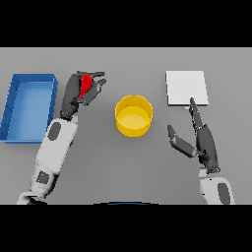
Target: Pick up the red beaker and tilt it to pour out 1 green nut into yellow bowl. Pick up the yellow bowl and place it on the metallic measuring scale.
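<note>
The red beaker (86,84) is held in my left hand (80,90), whose fingers and thumb curl round it, left of the yellow bowl (134,115). The bowl stands on the table's middle; I see no green nut in it. The metallic measuring scale (186,88) is a pale square plate at the back right. My right hand (199,139) hovers open to the right of the bowl, its fingers straight and reaching toward the scale's near edge, thumb spread toward the bowl.
A blue open bin (29,106) lies at the far left, close beside my left forearm. Grey table (128,162) stretches in front of the bowl between both arms.
</note>
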